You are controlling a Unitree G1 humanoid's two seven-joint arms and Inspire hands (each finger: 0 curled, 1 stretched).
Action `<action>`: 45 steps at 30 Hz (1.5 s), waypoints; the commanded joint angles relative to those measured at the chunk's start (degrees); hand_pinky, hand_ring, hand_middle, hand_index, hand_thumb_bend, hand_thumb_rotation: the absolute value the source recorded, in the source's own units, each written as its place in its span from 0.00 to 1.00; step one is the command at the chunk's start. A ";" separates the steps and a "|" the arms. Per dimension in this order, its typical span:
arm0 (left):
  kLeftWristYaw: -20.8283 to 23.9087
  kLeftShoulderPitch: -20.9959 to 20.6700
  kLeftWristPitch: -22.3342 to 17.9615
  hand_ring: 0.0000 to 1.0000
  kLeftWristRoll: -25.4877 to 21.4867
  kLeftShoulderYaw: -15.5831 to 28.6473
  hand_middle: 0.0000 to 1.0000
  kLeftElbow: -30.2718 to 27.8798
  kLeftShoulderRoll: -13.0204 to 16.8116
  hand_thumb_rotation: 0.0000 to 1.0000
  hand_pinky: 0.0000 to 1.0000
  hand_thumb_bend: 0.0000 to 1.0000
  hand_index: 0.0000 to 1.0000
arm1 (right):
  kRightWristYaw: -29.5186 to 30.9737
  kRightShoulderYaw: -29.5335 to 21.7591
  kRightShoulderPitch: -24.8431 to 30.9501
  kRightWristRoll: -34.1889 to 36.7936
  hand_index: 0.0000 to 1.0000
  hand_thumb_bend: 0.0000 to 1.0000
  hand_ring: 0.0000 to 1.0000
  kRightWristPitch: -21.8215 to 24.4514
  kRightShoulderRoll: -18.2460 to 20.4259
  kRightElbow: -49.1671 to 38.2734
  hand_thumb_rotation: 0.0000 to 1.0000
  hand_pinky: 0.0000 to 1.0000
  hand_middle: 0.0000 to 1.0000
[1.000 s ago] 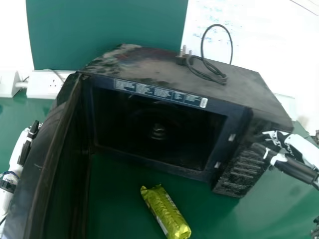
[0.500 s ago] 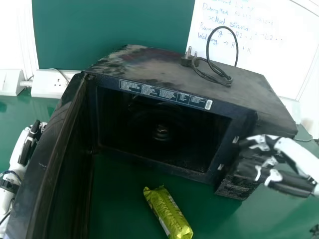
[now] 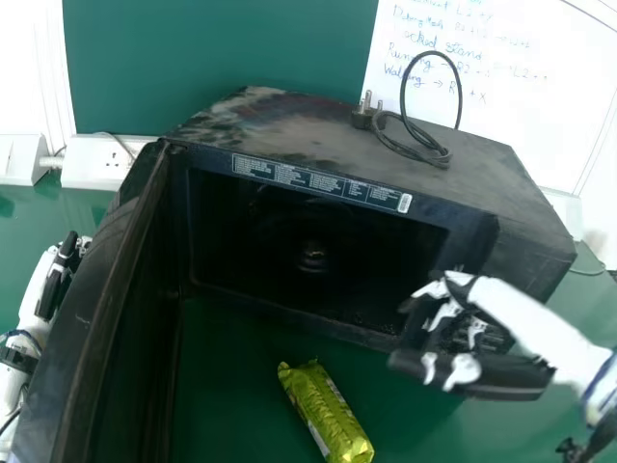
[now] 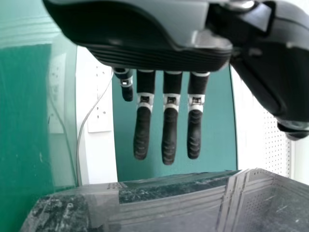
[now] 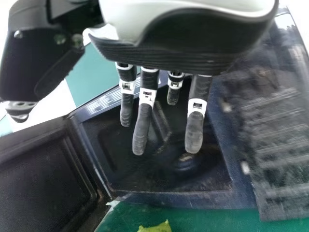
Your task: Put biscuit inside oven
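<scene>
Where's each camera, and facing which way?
Head view: on the head, facing forward and down at oven and biscuit packet; left hand and right hand show.
Left wrist view: at that wrist, facing green board; left fingers show.
Right wrist view: at that wrist, facing oven's open front; right fingers show.
Head and right wrist share oven and packet.

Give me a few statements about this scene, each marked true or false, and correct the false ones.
1. The door of the oven is open. True.
2. The biscuit is inside the oven. False: it lies on the table in front.
3. The cord lies coiled on the table. False: it rests on top of the oven, looping up.
4. The left hand is outside the open door. True.
5. The right hand grips the biscuit. False: it holds nothing.
6. The right hand's fingers are extended. True.
</scene>
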 commanded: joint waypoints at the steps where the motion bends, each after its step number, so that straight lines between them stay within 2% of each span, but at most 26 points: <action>1: 0.03 0.38 0.01 0.38 -0.06 0.05 0.44 -0.47 -0.12 0.07 0.32 0.52 0.48 | -0.21 2.44 0.63 -2.30 0.74 1.00 0.46 -0.86 -1.90 -1.30 0.67 0.31 0.54; 4: 0.43 0.45 0.42 0.38 0.13 -0.02 0.44 -0.78 -0.20 0.07 0.32 0.52 0.48 | 5.44 5.27 -3.86 1.84 0.80 0.96 0.68 5.13 -12.83 0.15 0.65 0.52 0.73; 5: 0.46 0.49 0.59 0.38 0.04 -0.06 0.44 -1.01 -0.25 0.07 0.32 0.52 0.48 | 6.20 6.67 -5.74 3.64 0.82 0.94 0.72 6.13 -15.15 0.93 0.64 0.57 0.76; 7: 0.74 0.61 0.86 0.38 0.16 -0.16 0.44 -1.54 -0.30 0.07 0.32 0.52 0.48 | 6.07 9.64 -8.61 5.67 0.81 0.95 0.70 7.66 -18.18 1.49 0.63 0.55 0.75; 9: 0.80 0.76 1.32 0.38 -0.02 -0.22 0.44 -2.11 -0.37 0.07 0.32 0.52 0.48 | 5.37 12.42 -10.52 6.61 0.81 0.99 0.68 8.60 -19.81 1.58 0.65 0.52 0.75; 13: 1.12 0.93 1.43 0.38 0.30 -0.32 0.43 -2.73 -0.42 0.07 0.31 0.52 0.48 | 4.45 17.17 -13.26 6.89 0.80 1.00 0.72 9.28 -21.22 1.91 0.69 0.55 0.78; 15: 1.34 1.07 1.80 0.38 0.46 -0.38 0.43 -3.08 -0.34 0.07 0.32 0.52 0.48 | 4.16 19.50 -14.74 7.01 0.79 1.00 0.73 10.13 -22.04 1.98 0.68 0.54 0.78; 22: 1.14 0.82 1.01 0.38 0.13 -0.72 0.44 -2.71 -1.06 0.07 0.32 0.52 0.48 | 3.89 27.32 -18.29 5.91 0.79 1.00 0.59 9.31 -22.77 3.83 0.67 0.39 0.70; 24: 1.14 0.67 0.58 0.38 0.21 -0.90 0.43 -2.70 -1.41 0.07 0.31 0.52 0.48 | 3.78 28.26 -17.82 3.86 0.80 1.00 0.68 7.74 -22.60 3.96 0.70 0.51 0.74; 27: 0.61 0.21 -0.87 0.38 0.31 -0.95 0.43 -1.89 -1.61 0.07 0.31 0.52 0.48 | 2.92 27.02 -13.58 -1.87 0.81 1.00 0.73 7.46 -21.50 2.24 0.72 0.59 0.77; 31: 0.83 0.36 -1.85 0.37 1.09 -0.96 0.44 -1.54 -1.46 0.07 0.31 0.52 0.48 | -0.26 26.10 -5.61 -11.84 0.81 1.00 0.73 9.23 -18.15 -2.02 0.70 0.57 0.77; 33: 1.35 0.91 -1.51 0.37 1.68 -1.09 0.44 -2.77 -1.46 0.07 0.30 0.52 0.48 | -1.76 27.59 -3.51 -15.24 0.84 1.00 0.68 10.06 -17.12 -3.08 0.70 0.50 0.76; 35: 1.38 1.34 -0.98 0.36 1.34 -1.06 0.43 -3.98 -1.71 0.07 0.30 0.52 0.48 | -2.67 29.28 -2.90 -16.90 0.86 1.00 0.68 11.61 -16.04 -3.55 0.68 0.48 0.77; 40: 1.42 1.89 0.04 0.36 0.98 -0.98 0.43 -5.66 -1.79 0.07 0.29 0.51 0.48 | -4.37 33.41 -2.69 -21.48 0.88 0.99 0.77 16.28 -15.42 -5.59 0.66 0.57 0.83; 44: 1.81 2.09 1.67 0.37 0.85 -0.88 0.43 -6.32 -1.90 0.07 0.30 0.51 0.48 | -4.97 37.29 -3.55 -24.10 0.89 0.96 0.78 18.50 -14.91 -6.08 0.64 0.61 0.83; 45: 1.85 2.11 1.99 0.37 0.80 -0.87 0.43 -6.48 -1.96 0.07 0.30 0.52 0.48 | -5.02 38.12 -3.72 -24.72 0.87 0.95 0.77 18.84 -14.77 -6.08 0.64 0.60 0.81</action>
